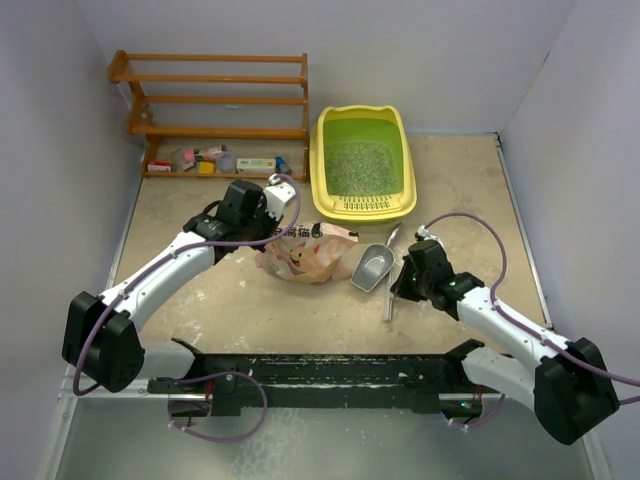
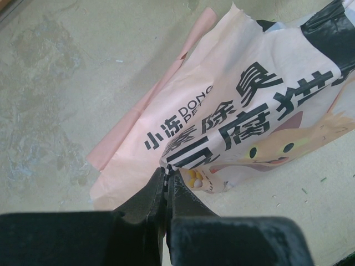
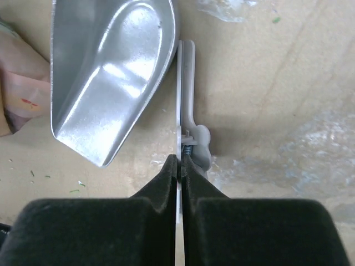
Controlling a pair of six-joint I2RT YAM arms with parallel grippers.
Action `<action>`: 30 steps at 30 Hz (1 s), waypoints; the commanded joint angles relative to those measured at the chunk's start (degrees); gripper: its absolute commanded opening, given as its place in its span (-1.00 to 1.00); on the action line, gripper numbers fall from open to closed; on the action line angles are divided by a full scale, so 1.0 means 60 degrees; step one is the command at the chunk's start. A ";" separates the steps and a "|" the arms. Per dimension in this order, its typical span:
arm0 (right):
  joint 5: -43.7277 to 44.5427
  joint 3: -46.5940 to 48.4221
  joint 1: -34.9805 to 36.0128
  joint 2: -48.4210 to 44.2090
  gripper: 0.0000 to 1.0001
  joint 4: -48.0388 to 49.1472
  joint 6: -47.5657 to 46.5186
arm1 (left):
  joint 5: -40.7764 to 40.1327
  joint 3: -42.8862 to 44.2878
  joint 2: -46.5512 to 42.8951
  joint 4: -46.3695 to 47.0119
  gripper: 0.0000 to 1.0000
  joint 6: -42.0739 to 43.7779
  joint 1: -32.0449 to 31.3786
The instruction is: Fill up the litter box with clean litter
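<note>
The yellow litter box [image 1: 321, 160] stands at the back centre, with pale grey-white litter [image 1: 362, 166] lying in its green basin. The crinkled pink-tan printed bag [image 1: 305, 255] lies on the table in front of it. My left gripper [image 2: 166, 173] is shut on a folded edge of the bag [image 2: 233, 100]; in the top view this gripper [image 1: 284, 231] is at the bag's upper left. The grey metal scoop [image 1: 372, 268] lies right of the bag, its bowl [image 3: 111, 72] empty. My right gripper [image 3: 179, 160] is shut on a thin grey tool beside the scoop.
A wooden shelf rack [image 1: 215, 100] stands at the back left with several small items [image 1: 212, 160] on its lowest shelf. Grey walls close in on the left, the right and the back. A few stray granules [image 2: 304, 190] lie on the tabletop.
</note>
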 commanded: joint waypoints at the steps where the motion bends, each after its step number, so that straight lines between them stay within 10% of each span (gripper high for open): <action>1: 0.0594 0.0215 -0.0036 -0.0754 -1.00 -0.1538 0.0358 | 0.0502 0.0103 -0.0418 0.0724 -0.86 -0.0469 -0.0163; 13: 0.1008 0.1687 -0.0036 -0.2907 -1.00 -0.3878 0.0205 | 0.0652 0.0229 -0.0634 0.0842 -0.31 -0.0762 -0.0163; 22: -0.0792 0.2982 0.0003 -0.2644 -1.00 -0.2930 -0.1962 | -0.0453 -0.1107 -0.3610 0.3038 0.09 -0.1009 -0.0141; 30: -0.5517 0.3406 0.1207 -0.1321 -1.00 0.0670 -0.3460 | 0.3849 -0.1812 -0.4297 0.4317 0.02 -0.1004 -0.0104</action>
